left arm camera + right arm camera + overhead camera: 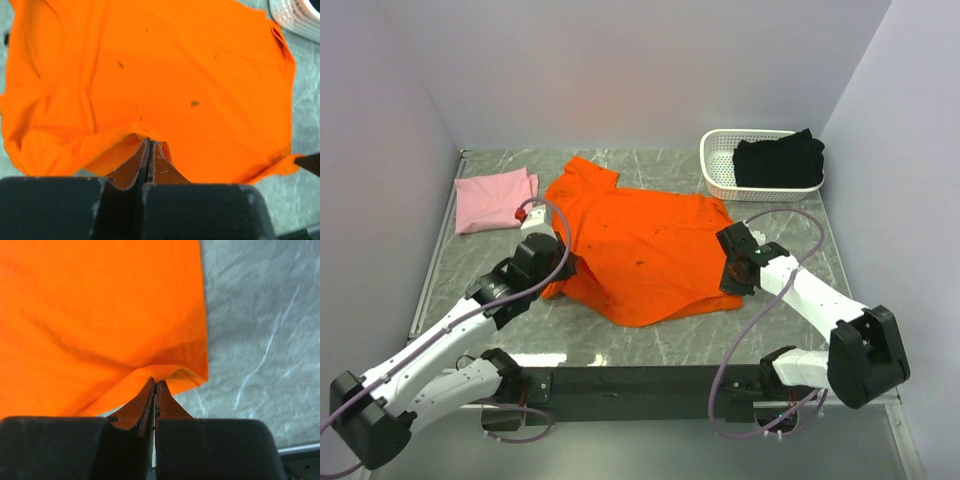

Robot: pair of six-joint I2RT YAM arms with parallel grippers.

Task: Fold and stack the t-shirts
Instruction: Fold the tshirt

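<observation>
The orange t-shirt (640, 240) lay spread mid-frame on the marble table (650, 345). The left arm reached up from the lower left, the left gripper (149, 146) pinched shut on the shirt's edge at centre left. The right arm bent in from the lower right, the right gripper (156, 386) clamped on the shirt's lower-right corner.

Lab booth: plain white walls (640, 70) enclose marble-patterned table (670, 345).

Three t-shirts (640, 250), one basket (720, 175)
</observation>
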